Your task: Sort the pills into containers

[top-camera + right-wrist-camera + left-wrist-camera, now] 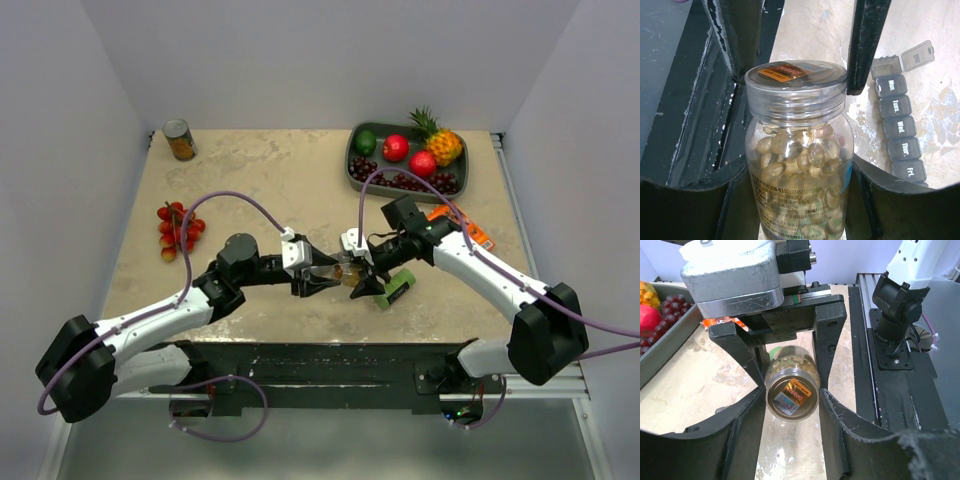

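1. The amber pills [797, 155] fill a clear plastic bottle [800, 210], held sideways above the worktop [260, 170] near its front edge, between the two arms.
2. The right end effector [798, 167] is clamped on the bottle's body.
3. The left end effector [791, 394] has not yet gripped the screw lid [795, 82], a finger on each side.
4. The grey weekday pill organiser [900, 125] lies on the worktop near the bottle, its end compartment [886, 66] open and those marked Mon. to Fri. closed.
5. Farther out I see an orange packet [398, 290], a fruit tray [352, 170], cherry tomatoes [178, 228] and a can [180, 140].

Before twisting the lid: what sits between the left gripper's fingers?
The pill bottle's capped end, its body held by the right gripper; clearest in the left wrist view.
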### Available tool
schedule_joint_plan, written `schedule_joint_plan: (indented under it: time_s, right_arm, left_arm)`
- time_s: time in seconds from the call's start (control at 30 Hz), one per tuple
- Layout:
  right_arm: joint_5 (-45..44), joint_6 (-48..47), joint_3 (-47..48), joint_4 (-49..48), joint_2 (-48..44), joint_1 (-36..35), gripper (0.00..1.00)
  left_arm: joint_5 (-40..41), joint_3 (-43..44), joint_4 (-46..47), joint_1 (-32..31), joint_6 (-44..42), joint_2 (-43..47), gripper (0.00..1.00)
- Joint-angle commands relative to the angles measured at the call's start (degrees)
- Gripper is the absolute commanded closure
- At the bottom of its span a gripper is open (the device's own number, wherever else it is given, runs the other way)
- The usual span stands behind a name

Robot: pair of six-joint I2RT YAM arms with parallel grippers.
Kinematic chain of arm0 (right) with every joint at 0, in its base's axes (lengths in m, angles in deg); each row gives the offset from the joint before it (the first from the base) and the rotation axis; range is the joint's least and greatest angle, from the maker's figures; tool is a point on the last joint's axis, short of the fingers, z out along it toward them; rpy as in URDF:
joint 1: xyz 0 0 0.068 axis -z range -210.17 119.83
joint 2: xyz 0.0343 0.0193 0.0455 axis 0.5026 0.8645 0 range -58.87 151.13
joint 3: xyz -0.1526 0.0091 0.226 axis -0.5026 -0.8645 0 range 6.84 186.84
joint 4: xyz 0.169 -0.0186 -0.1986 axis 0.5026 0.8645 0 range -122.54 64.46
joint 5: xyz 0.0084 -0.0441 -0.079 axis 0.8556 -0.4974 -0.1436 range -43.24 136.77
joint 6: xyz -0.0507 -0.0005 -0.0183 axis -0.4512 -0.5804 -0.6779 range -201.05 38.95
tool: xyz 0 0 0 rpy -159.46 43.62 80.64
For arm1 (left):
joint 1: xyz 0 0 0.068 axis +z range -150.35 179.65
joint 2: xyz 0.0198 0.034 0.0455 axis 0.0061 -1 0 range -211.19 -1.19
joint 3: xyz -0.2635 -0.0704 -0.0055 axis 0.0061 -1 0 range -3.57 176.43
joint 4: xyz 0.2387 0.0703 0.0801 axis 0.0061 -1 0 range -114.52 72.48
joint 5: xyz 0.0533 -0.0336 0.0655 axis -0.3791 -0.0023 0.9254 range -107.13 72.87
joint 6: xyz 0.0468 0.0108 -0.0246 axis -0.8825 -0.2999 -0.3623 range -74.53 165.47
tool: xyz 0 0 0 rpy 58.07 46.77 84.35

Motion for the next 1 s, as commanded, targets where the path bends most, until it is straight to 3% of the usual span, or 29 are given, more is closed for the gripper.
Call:
schedule_joint_plan:
  time_s: [0.0,0.17,0.3,0.33,0.43,0.47,0.5,0.57,0.77,0.87,0.97]
  right_arm:
    - [2.5,-0.2,0.0,-1.9,-1.4,0.0,1.0]
    - [2.5,0.0,0.0,-2.0,-1.3,0.0,1.0]
    - [2.5,0.0,0.0,-2.0,-1.3,0.0,1.0]
    - [2.5,0.0,-0.1,-2.2,-1.3,0.0,1.0]
    - [2.3,0.2,-0.1,-2.2,-1.2,0.0,1.0]
    - [2.3,0.3,-0.2,-2.3,-1.2,0.0,1.0]
    - [2.2,0.5,-0.2,-2.4,-1.2,0.0,1.0]
    - [1.6,1.4,-0.3,-3.4,-1.4,0.0,1.0]
    - [-1.3,5.5,-1.1,-7.3,-2.1,0.0,1.0]
    - [-2.7,7.2,-1.2,-8.7,-2.4,0.0,1.0]
    - [-3.0,8.0,-1.4,-9.7,-2.3,0.0,1.0]
  left_arm:
    - [0.4,1.3,4.8,-1.4,1.2,-0.8,0.48]
    - [1.5,1.5,3.6,-2.1,0.8,-1.1,0.38]
    - [2.5,1.5,3.4,-2.4,0.7,-0.9,0.43]
    - [2.6,1.5,3.4,-2.5,0.7,-0.8,0.46]
    - [3.0,1.7,3.1,-2.4,1.5,-0.8,0.7]
    - [3.4,1.9,3.0,-2.4,2.0,-0.8,0.9]
    - [4.5,2.2,2.5,-2.4,4.4,-0.8,1.0]
    - [8.2,3.0,0.1,-2.4,7.7,-0.8,1.0]
    - [18.7,5.4,-10.8,-2.3,34.3,-0.9,1.0]
    - [25.4,5.7,-19.8,-2.4,57.6,0.0,1.0]
    - [27.2,7.6,-28.9,-2.4,68.0,0.1,1.0]
